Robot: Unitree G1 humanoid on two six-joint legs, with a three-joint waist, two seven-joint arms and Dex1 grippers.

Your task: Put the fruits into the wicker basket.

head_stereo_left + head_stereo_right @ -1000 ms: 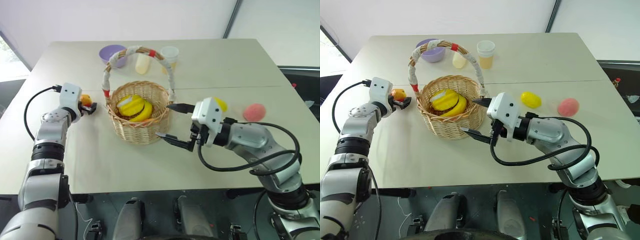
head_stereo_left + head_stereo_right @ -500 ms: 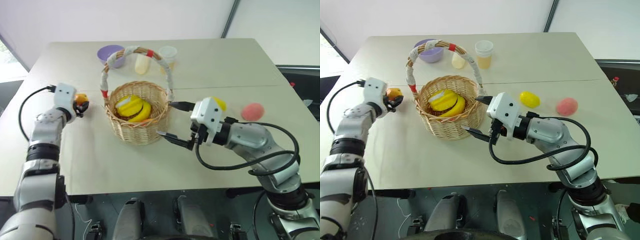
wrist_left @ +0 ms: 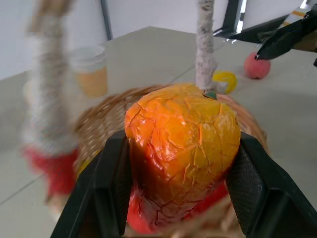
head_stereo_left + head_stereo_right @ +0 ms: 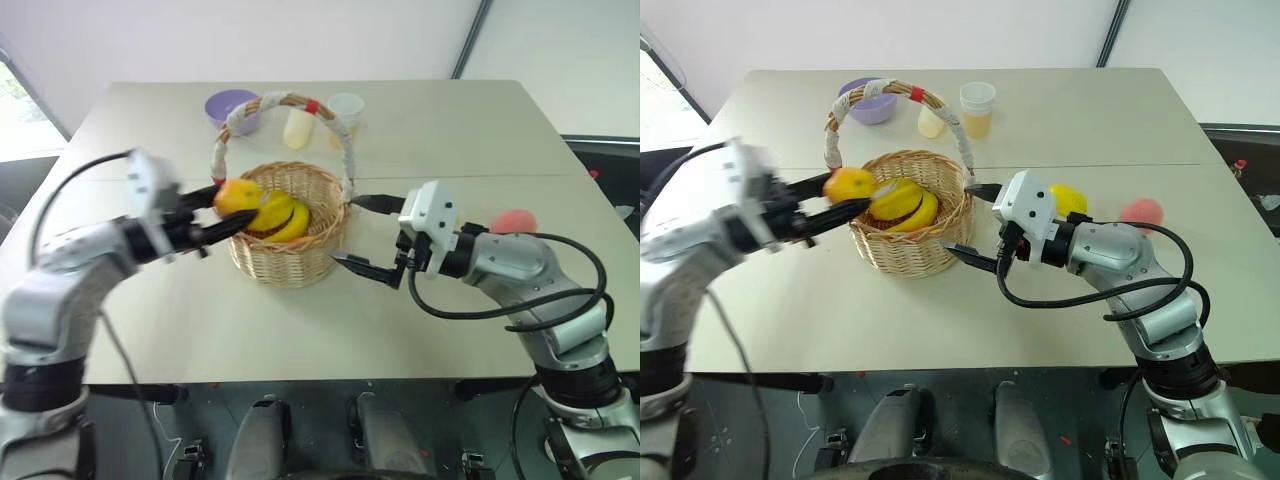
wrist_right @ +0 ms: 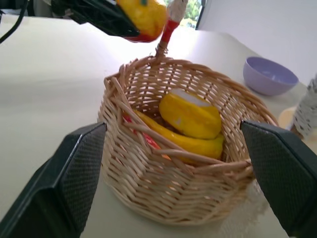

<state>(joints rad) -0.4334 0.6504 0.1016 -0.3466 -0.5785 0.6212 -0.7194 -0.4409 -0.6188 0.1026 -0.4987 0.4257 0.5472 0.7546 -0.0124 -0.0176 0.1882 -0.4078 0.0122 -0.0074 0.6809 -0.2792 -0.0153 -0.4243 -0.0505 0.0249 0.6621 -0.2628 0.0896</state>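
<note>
My left gripper [image 4: 232, 207] is shut on the red-orange fruit [image 4: 238, 194], holding it in the air over the left rim of the wicker basket [image 4: 285, 262]. The same fruit [image 3: 181, 148] sits clamped between both fingers in the left wrist view. My right gripper [image 4: 364, 235] is open at the basket's right side, its jaws wide apart and nothing between them. The yellow lemon-like fruit [image 4: 1071, 198] lies on the table, partly hidden behind the right gripper. Further right lies the pink peach [image 4: 513, 220].
A yellow banana bunch [image 4: 286, 217] lies inside the basket, under the cloth-wrapped handle [image 4: 284, 101]. At the back of the table stand a purple bowl [image 4: 229, 104], a clear cup [image 4: 345, 107] and a pale yellow object [image 4: 295, 128].
My left gripper closed on the red-orange fruit beside the basket, then swung right and up with it to the basket's left rim. The right gripper has stayed put.
</note>
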